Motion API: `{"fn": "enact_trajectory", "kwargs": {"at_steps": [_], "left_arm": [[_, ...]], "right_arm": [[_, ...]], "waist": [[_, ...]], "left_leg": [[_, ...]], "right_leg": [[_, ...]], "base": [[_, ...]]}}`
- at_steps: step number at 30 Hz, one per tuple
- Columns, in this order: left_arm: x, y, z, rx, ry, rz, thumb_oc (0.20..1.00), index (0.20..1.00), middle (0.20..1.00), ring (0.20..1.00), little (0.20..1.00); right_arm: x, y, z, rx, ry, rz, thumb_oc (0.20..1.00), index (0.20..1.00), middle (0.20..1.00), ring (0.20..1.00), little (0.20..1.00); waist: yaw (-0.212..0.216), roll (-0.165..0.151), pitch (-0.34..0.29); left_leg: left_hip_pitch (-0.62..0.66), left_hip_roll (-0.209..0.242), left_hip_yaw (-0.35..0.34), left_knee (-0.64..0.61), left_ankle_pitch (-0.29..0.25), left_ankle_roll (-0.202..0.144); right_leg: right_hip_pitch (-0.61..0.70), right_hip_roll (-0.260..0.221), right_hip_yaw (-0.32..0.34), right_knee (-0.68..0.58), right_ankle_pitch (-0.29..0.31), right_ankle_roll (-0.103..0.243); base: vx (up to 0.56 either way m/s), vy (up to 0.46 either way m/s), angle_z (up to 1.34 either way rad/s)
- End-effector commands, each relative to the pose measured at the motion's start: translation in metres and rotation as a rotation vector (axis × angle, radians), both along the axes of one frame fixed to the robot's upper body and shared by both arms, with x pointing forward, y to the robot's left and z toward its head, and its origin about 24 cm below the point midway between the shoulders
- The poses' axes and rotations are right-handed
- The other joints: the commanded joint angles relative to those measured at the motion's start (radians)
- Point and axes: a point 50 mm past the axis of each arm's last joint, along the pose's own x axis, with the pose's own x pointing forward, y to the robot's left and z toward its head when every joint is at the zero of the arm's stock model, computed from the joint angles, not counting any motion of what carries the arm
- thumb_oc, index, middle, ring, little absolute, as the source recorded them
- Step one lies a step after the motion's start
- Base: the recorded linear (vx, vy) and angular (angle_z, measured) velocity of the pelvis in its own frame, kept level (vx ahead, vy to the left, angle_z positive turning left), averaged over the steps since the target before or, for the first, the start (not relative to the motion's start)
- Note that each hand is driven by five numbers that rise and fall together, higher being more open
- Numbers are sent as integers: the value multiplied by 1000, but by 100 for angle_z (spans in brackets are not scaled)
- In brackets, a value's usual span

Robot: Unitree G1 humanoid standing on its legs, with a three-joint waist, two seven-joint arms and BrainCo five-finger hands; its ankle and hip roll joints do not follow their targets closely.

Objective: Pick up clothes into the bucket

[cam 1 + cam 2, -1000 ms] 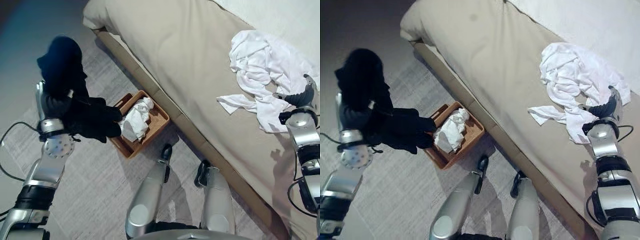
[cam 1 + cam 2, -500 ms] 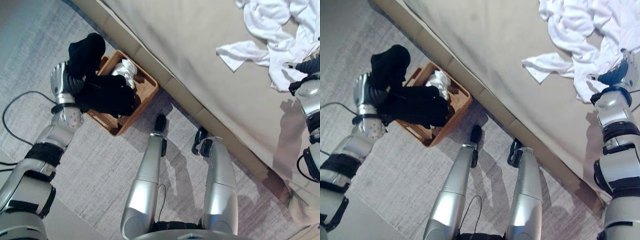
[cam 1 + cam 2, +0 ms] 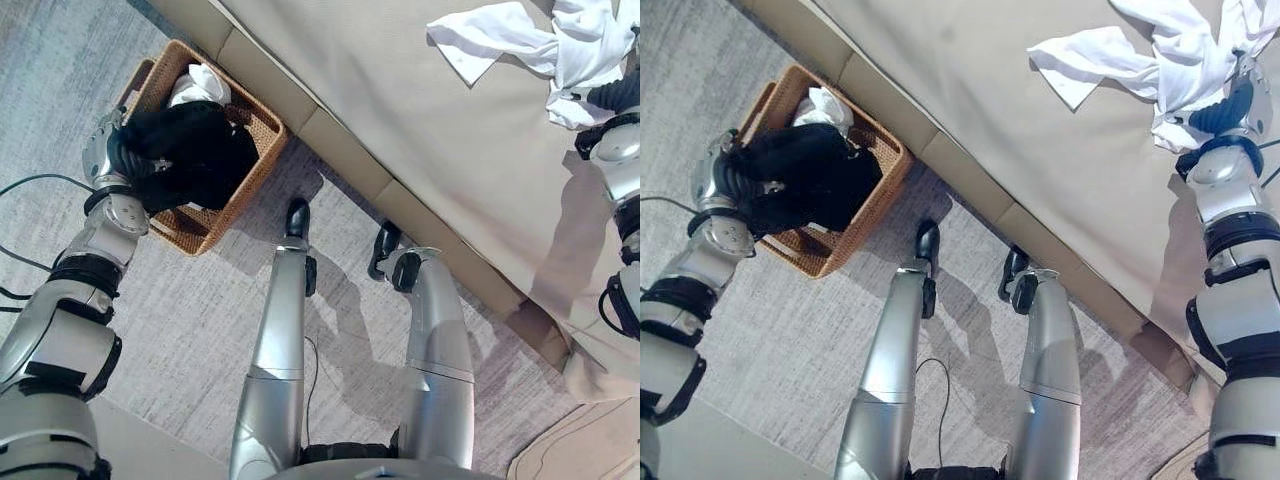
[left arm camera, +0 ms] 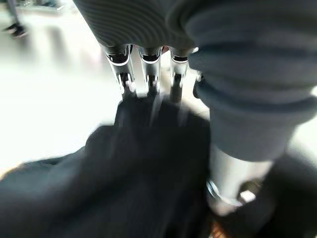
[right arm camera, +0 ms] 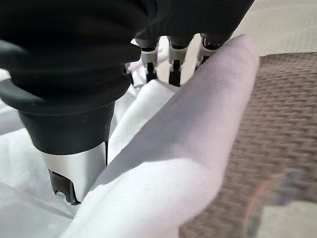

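A brown wicker basket (image 3: 245,190) stands on the floor against the bed's side. A white cloth (image 3: 195,85) lies at its far end. My left hand (image 3: 105,160) is at the basket's left rim, opening on a black garment (image 3: 195,155) that lies bunched inside the basket. In the left wrist view the fingers run down into the black garment (image 4: 124,178). A pile of white clothes (image 3: 500,35) lies on the beige bed (image 3: 400,110). My right hand (image 3: 1228,108) rests at that pile's right edge, with a white fold (image 5: 188,139) lying across it.
The bed's padded side (image 3: 340,160) runs diagonally just behind the basket. Grey woven carpet (image 3: 170,320) covers the floor around it. A pale mat corner (image 3: 590,450) shows at the lower right.
The camera has tilted down and shifted. My left hand brought the black garment from above the floor down into the basket. My right hand stayed at the white clothes.
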Motion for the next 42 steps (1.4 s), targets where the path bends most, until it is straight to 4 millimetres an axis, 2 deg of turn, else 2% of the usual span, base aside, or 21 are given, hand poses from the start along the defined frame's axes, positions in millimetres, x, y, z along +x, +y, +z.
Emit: {"fn": "enact_trajectory", "kwargs": {"at_steps": [1, 2, 3, 9, 13, 14, 16, 20, 23, 24, 29, 32, 33, 34, 35, 36, 37, 38, 39, 40, 42], "left_arm": [[-6, 20, 6, -63, -15, 91, 1000, 1000, 1000, 1000, 1000], [-6, 20, -2, -85, 20, 104, 1000, 1000, 1000, 1000, 1000], [-6, 20, -2, -85, 20, 103, 1000, 1000, 1000, 1000, 1000], [-12, 28, -19, -95, 95, 131, 1000, 1000, 1000, 1000, 1000], [-18, 22, -34, -172, 39, 99, 1000, 1000, 1000, 1000, 1000], [-22, 13, -42, -258, -24, 56, 1000, 1000, 1000, 1000, 1000], [-28, 11, -53, -315, -42, 51, 1000, 1000, 1000, 1000, 1000], [-48, -2, -64, -410, -186, 3, 1000, 1000, 1000, 1000, 1000], [-68, -2, -69, -434, -259, 17, 1000, 1000, 1000, 1000, 1000], [-73, -2, -64, -434, -299, 4, 1000, 1000, 1000, 1000, 1000], [-87, 0, -69, -443, -323, 20, 1000, 1000, 1000, 1000, 1000], [-94, -10, -44, -391, -416, -83, 1000, 1000, 1000, 1000, 1000], [-95, -11, -45, -389, -413, -83, 1000, 1000, 1000, 1000, 1000], [-98, -15, -30, -356, -458, -130, 1000, 1000, 1000, 1000, 1000], [-99, -15, -31, -355, -454, -130, 1000, 1000, 1000, 1000, 1000], [-100, -20, -21, -334, -481, -167, 1000, 1000, 1000, 1000, 1000], [-101, -26, -7, -286, -513, -222, 1000, 1000, 1000, 1000, 1000], [-101, -26, -7, -286, -511, -223, 1000, 1000, 1000, 1000, 1000], [-101, -36, 8, -237, -529, -300, 1000, 1000, 1000, 1000, 1000], [-101, -36, 8, -236, -528, -301, 1000, 1000, 1000, 1000, 1000], [-103, -45, 20, -191, -525, -387, 1000, 1000, 1000, 1000, 1000]], "right_arm": [[0, -3, -7, -31, 70, 12, 592, 592, 592, 592, 592], [2, 0, -8, -10, 65, 28, 285, 285, 285, 285, 285], [2, 0, -8, -9, 65, 28, 200, 200, 200, 200, 200], [5, 8, 1, -8, 53, 92, 200, 200, 200, 200, 200], [4, 11, 9, -1, 7, 116, 200, 200, 200, 200, 200], [1, 10, 15, 7, -42, 127, 200, 200, 200, 200, 200], [0, 12, 17, 7, -70, 142, 200, 200, 200, 200, 200], [-11, 18, 31, -36, -187, 195, 200, 200, 200, 200, 200], [-26, 20, 44, -91, -268, 231, 200, 200, 200, 200, 200], [-31, 21, 50, -104, -296, 245, 200, 200, 200, 200, 200], [-50, 27, 62, -130, -392, 324, 200, 200, 200, 200, 200], [-65, 26, 63, -144, -443, 356, 200, 200, 200, 200, 200], [-65, 26, 62, -141, -440, 355, 200, 200, 200, 200, 200], [-72, 25, 63, -149, -458, 364, 200, 200, 200, 200, 200], [-72, 25, 61, -147, -455, 363, 200, 200, 200, 200, 200], [-75, 25, 61, -154, -460, 369, 200, 200, 200, 200, 200], [-80, 26, 65, -167, -478, 378, 200, 200, 200, 200, 200], [-80, 26, 64, -167, -476, 377, 200, 200, 200, 200, 200], [-82, 29, 64, -183, -468, 402, 200, 200, 200, 200, 200], [-82, 29, 63, -182, -467, 401, 200, 200, 200, 200, 200], [-82, 37, 59, -212, -432, 448, 200, 200, 200, 200, 200]], "waist": [[32, -1, -21], [34, 0, -21], [34, 0, -21], [47, 2, -21], [58, 8, -21], [64, 9, -21], [65, 9, -21], [73, 5, -21], [76, -1, -21], [77, -2, -21], [69, -15, -21], [63, -17, -21], [64, -17, -21], [62, -16, -21], [62, -18, -21], [62, -18, -21], [59, -18, -21], [59, -17, -21], [53, -17, -25], [54, -17, -21], [49, -23, -67]], "left_leg": [[48, -9, 79, 62, -137, 56], [43, -9, 81, 62, -135, 59], [42, -9, 81, 62, -135, 59], [41, -15, 83, 55, -131, 65], [60, -20, 77, 34, -123, 66], [76, -21, 75, 16, -117, 66], [96, -20, 74, -3, -111, 65], [166, -17, 63, -64, -94, 65], [233, -15, 54, -115, -79, 63], [253, -14, 51, -127, -74, 61], [391, -3, 49, -232, -41, 47], [524, 5, 46, -324, -15, 39], [532, 6, 44, -330, -13, 39], [575, 12, 45, -381, 32, 37], [596, 12, 39, -381, 7, 34], [631, 14, 37, -406, 16, 32], [687, 24, 42, -455, 58, 28], [693, 25, 41, -461, 59, 28], [755, 34, 42, -496, 71, 20], [764, 35, 41, -501, 73, 19], [853, 57, 51, -560, 81, 10]], "right_leg": [[44, 5, 73, -101, 60, 93], [36, 2, 74, -101, 60, 94], [35, 2, 74, -101, 60, 94], [30, 5, 75, -109, 66, 94], [43, 2, 77, -120, 70, 90], [57, 1, 79, -134, 73, 89], [74, 0, 79, -149, 76, 87], [135, 3, 81, -201, 85, 84], [199, 7, 81, -243, 93, 82], [224, 8, 80, -259, 95, 83], [364, 23, 62, -352, 116, 86], [500, 40, 49, -436, 135, 91], [508, 41, 48, -442, 137, 91], [557, 45, 32, -494, 176, 85], [576, 49, 40, -491, 152, 91], [614, 52, 34, -514, 159, 92], [672, 56, 16, -568, 197, 87], [679, 57, 14, -574, 199, 87], [742, 67, 9, -610, 210, 91], [751, 68, 7, -615, 212, 91], [837, 82, -7, -675, 222, 97]], "base": [[0, 0, 0], [0, 0, 0], [0, 0, 0], [0, 0, 0], [0, 0, 0], [0, 0, 0], [-13, 1, 2], [-38, -9, 2], [-50, -34, 2], [-54, -50, 5], [-54, -26, 3], [-17, -45, -5], [-89, -56, -6], [-2, -42, -6], [6, -64, -8], [4, -59, -7], [-70, -39, -5], [-71, -66, -5], [9, -51, -5], [69, -81, -5], [88, -47, -10]]}}
